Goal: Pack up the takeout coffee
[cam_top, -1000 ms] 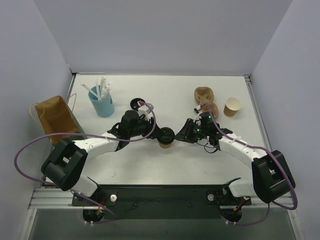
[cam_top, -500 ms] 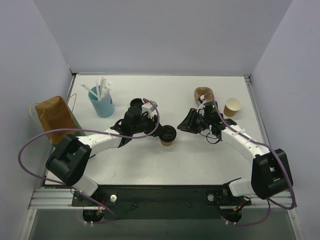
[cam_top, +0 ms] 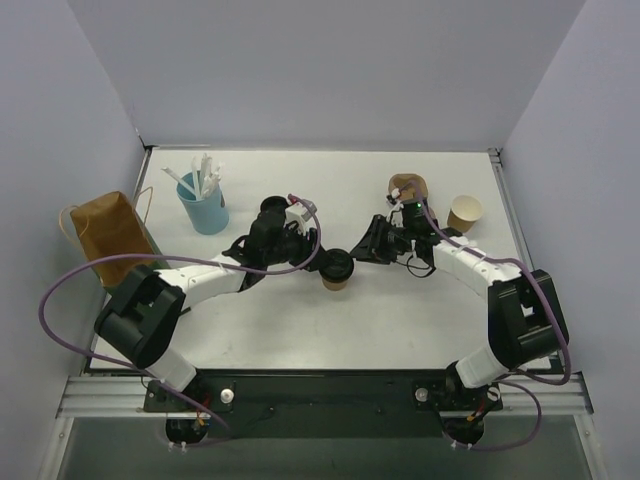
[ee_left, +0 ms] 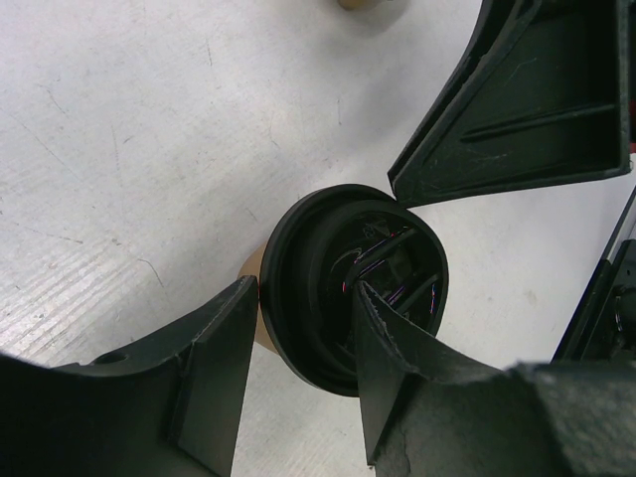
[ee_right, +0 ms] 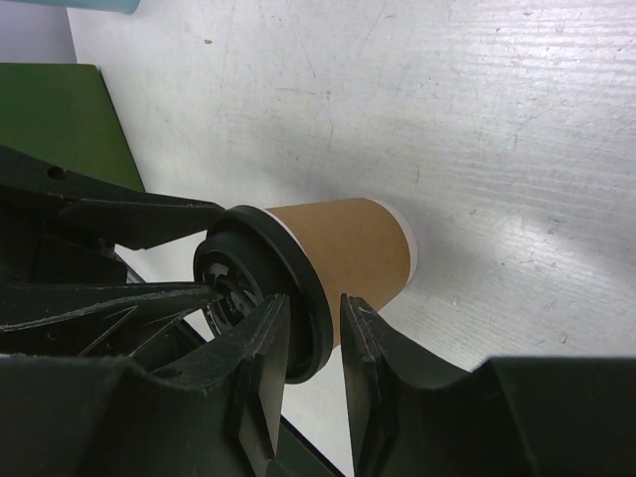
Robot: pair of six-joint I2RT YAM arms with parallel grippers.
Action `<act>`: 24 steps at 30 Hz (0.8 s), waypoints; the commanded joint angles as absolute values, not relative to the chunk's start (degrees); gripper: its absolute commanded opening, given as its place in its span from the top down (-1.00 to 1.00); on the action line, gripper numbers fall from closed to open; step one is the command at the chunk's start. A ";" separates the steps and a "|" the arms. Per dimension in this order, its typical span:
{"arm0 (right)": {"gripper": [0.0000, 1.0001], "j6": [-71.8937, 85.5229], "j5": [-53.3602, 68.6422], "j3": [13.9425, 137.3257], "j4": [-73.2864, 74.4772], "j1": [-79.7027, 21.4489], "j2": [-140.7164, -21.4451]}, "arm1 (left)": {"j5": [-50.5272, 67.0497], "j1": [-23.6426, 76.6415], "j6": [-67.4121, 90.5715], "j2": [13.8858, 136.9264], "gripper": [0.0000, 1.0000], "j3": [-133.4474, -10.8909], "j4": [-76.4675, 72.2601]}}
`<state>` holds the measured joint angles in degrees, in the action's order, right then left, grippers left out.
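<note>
The takeout coffee (cam_top: 337, 272) is a tan paper cup (ee_right: 348, 248) with a black lid (ee_left: 318, 238), near the table's middle. My left gripper (cam_top: 320, 262) reaches it from the left. In the left wrist view that gripper (ee_left: 306, 288) is part open across the lid's rim, one finger outside against the cup wall and the other on the lid's top. My right gripper (cam_top: 358, 252) sits just right of the cup. In the right wrist view it (ee_right: 313, 303) is narrowly open, the lid's rim showing between its fingers with a gap on one side.
A blue cup of white straws (cam_top: 205, 205) stands at the back left, beside a brown paper bag (cam_top: 105, 235) on a green mat (ee_right: 60, 119). A moulded-pulp carrier (cam_top: 410, 190) and an open paper cup (cam_top: 464, 212) sit at the back right.
The right gripper has loosened a little and moved toward the back, still beside the cup. The left gripper and the cup have shifted slightly toward the back.
</note>
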<state>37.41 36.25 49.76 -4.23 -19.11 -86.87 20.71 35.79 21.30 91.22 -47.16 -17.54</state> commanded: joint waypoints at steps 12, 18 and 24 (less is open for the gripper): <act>0.53 36.04 34.81 44.31 -8.87 -18.81 -91.05 | 16.53 35.42 18.63 94.83 -0.04 -44.39 -10.81; 0.56 35.68 31.65 38.68 -11.16 -18.90 -90.00 | 14.33 35.51 19.86 94.22 -0.02 -41.58 -13.27; 0.56 35.07 30.32 37.70 -11.42 -19.07 -89.03 | 12.13 35.51 21.00 92.90 0.00 -37.53 -15.47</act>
